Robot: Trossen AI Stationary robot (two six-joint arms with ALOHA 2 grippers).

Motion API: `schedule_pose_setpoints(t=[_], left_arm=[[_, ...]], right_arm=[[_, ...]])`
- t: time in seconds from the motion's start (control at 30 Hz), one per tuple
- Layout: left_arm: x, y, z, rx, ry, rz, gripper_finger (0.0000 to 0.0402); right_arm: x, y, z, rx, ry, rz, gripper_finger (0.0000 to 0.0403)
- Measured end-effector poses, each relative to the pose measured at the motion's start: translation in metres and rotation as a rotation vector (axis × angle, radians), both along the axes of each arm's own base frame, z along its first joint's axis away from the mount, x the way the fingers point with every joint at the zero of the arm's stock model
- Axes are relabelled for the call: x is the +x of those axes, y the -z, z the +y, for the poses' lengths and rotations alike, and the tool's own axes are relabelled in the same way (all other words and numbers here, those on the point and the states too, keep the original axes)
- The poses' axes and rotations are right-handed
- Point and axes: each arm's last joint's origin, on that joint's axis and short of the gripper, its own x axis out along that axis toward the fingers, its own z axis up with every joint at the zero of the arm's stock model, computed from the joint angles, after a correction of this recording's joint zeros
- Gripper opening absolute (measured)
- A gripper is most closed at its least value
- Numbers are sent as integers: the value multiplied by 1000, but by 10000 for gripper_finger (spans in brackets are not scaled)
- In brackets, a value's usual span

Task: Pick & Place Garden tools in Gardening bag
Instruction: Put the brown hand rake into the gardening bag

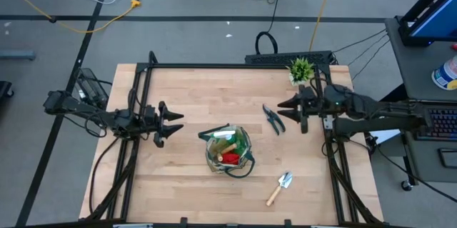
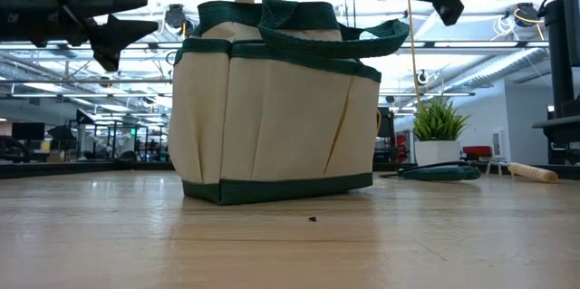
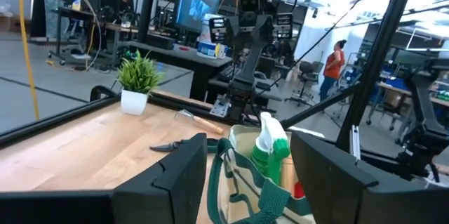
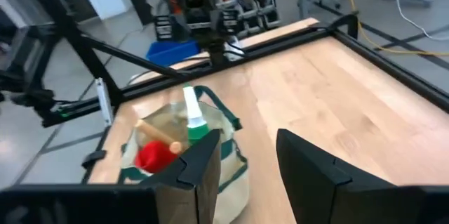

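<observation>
The beige gardening bag with green trim [image 1: 228, 151] stands on its base at the table's middle; it also shows in the low view [image 2: 276, 112]. Inside it are a green-white item [image 3: 270, 143], a red glove [image 4: 151, 155] and a wooden handle [image 4: 158, 134]. The dark pruning shears [image 1: 273, 119] lie flat right of the bag. A wooden-handled trowel [image 1: 279, 188] lies flat near the front right. My left gripper [image 1: 173, 124] is open and empty, left of the bag. My right gripper [image 1: 284, 112] is open and empty, above the table beside the shears.
A small potted green plant [image 1: 301, 71] stands at the table's far right edge. A wooden-handled mini rake [image 3: 200, 121] lies near the right arm's base. A dark frame [image 1: 214, 64] runs around the table. A person [image 3: 334, 62] stands in the room beyond.
</observation>
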Motion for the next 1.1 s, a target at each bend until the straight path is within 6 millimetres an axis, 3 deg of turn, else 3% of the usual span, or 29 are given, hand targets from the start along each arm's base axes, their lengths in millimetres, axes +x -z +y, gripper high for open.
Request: schedule_pose_setpoints(t=[0.47,0.77,1.1], left_arm=[[0,-1,0,-1,-1,-6,212],[-1,-6,-1,21,51,-61,212],[2,1,5,-58,33,9,212]], right_arm=[[13,8,-15,67,96,51,130],[13,6,-17,-27,135,43,130],[13,3,-19,-58,200,14,130]])
